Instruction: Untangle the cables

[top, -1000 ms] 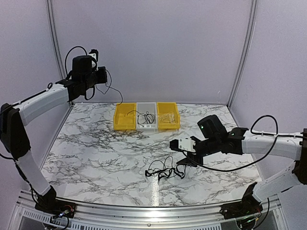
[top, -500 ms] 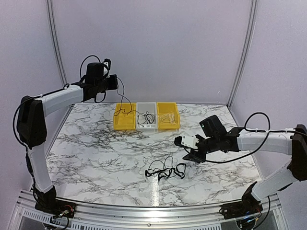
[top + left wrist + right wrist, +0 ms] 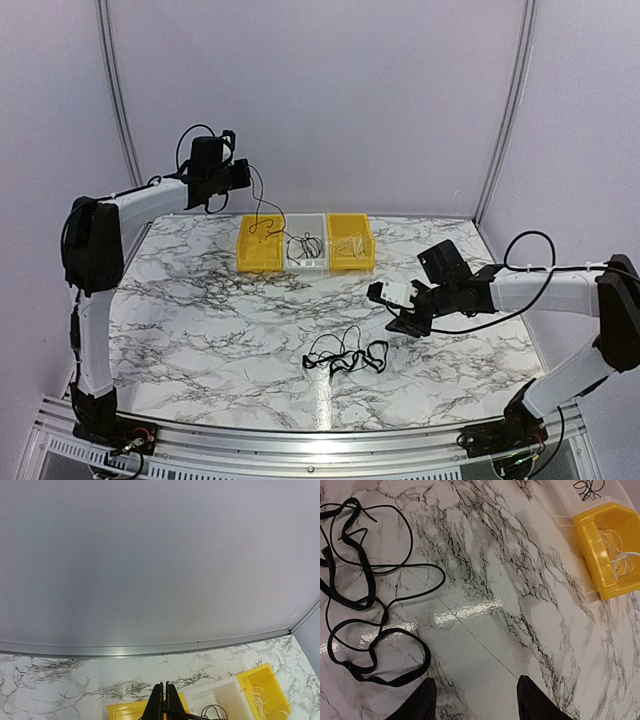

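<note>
My left pincer [image 3: 238, 172] is clamped shut high over the far left of the worktop [image 3: 200, 320]. A thin black cord [image 3: 263, 208] hangs from it down towards the left yellow bin [image 3: 247, 262], and its low end seems to trail on to the coil [image 3: 306, 245] in the clear bin [image 3: 307, 266] next door. From the wrist view I see the closed fingertips and the cord running off to the right from them. My right pincer [image 3: 477, 700] stands open and empty, low over bare marble. The tangle [image 3: 345, 357] of cables lies just to its left, near the front middle of the worktop and well apart from the bins. I judge the step in hand to be dropping off the lifted cord, with the tangle next. To do it well I should bring the left pincer down over a bin so the cord piles up inside rather than draping over a wall, and let go only once most of it lies slack. Releasing from this height risks it falling across two bins. I cannot tell which bin is meant for it. For the tangle, the right pincer should take one outer loop, not a crossing where strands overlap, and lift slowly so one cable slides out instead of dragging the whole knot along
</note>
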Action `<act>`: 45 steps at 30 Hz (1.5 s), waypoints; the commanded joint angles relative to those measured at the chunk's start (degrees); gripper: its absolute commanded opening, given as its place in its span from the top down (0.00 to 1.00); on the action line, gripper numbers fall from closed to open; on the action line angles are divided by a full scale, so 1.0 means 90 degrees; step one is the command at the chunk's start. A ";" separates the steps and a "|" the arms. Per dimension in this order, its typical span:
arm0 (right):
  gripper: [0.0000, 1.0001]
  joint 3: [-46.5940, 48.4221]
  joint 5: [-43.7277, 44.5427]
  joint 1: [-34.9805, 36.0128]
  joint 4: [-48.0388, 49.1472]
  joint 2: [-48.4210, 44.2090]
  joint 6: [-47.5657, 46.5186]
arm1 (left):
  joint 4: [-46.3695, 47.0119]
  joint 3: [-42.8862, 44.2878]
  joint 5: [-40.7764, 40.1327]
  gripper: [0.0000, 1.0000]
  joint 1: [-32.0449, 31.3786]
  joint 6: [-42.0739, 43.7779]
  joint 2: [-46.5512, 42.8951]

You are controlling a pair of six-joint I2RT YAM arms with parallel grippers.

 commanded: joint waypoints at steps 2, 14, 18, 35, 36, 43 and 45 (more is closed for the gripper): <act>0.45 0.0049 0.0104 -0.0043 0.0095 0.0150 -0.0080 | 0.0298 -0.0040 0.0449 1.00 0.0139 -0.0430 0.0264; 0.46 0.0077 0.0158 -0.0046 0.0033 0.0257 -0.0126 | 0.0131 -0.0333 -0.0667 1.00 0.0195 -0.0764 0.0498; 0.46 0.0069 0.0201 -0.0040 0.0037 0.0265 -0.0135 | 0.0143 -0.0405 -0.0704 1.00 0.0144 -0.0916 0.0709; 0.46 0.0112 0.0255 -0.0045 -0.0041 0.0441 -0.0160 | 0.0040 -0.0205 -0.0004 0.98 -0.0319 -0.0846 0.1443; 0.46 0.0113 0.0251 -0.0044 -0.0042 0.0449 -0.0157 | -0.0006 -0.0232 -0.0017 0.94 -0.0330 -0.0843 0.1415; 0.46 0.0156 0.0205 -0.0045 -0.0089 0.0438 -0.0152 | -0.0197 -0.0595 -0.0668 0.61 -0.0303 -0.0709 0.0847; 0.46 0.0165 0.0179 -0.0043 -0.0100 0.0426 -0.0142 | -0.0272 -0.0639 -0.0756 0.57 -0.0289 -0.0632 0.0693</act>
